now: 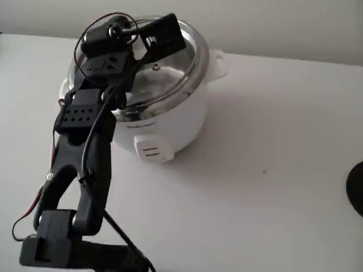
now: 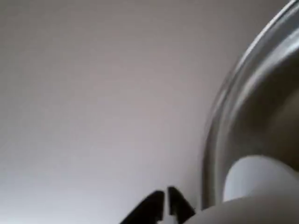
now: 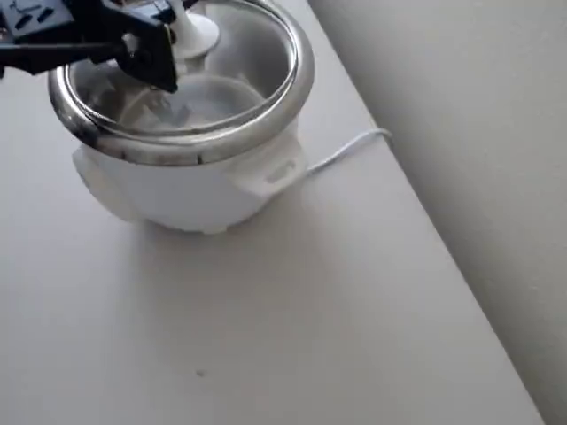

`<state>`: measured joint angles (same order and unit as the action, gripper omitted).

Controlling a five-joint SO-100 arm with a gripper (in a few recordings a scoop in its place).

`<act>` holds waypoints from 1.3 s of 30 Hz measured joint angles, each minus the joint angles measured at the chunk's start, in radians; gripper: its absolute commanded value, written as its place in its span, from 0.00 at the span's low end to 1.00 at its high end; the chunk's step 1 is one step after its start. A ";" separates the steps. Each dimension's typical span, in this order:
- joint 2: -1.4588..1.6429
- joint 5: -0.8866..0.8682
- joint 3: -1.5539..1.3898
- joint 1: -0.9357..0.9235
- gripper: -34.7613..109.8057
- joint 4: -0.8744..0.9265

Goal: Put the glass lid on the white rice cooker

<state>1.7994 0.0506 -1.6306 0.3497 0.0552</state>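
Note:
The white rice cooker [image 1: 170, 122] stands at the back of the table, its switch panel [image 1: 152, 150] facing forward. The glass lid [image 1: 181, 68] lies on top of it, and its metal rim [image 3: 266, 115] runs round the cooker's top. My black gripper [image 3: 168, 22] reaches over the lid from the left and meets the white knob [image 3: 199, 35] at its centre. In the wrist view the gripper [image 2: 166, 205] has its two dark tips almost together, right against the knob [image 2: 257, 179]. The gripper is shut beside the knob.
The arm's base [image 1: 51, 243] sits at the front left of the table. A white cord [image 3: 345, 150] runs from the cooker [image 3: 195, 190] toward the wall. A dark object [image 1: 357, 187] shows at the right edge. Bare white tabletop [image 1: 272, 187] spreads to the right and front.

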 measured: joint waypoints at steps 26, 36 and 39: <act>-0.035 -0.209 0.087 -0.015 0.24 0.048; -0.034 -0.202 0.089 -0.060 0.24 0.104; -0.034 -0.202 0.091 -0.064 0.24 0.117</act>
<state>1.7656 -0.1519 -1.5401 0.2853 0.1718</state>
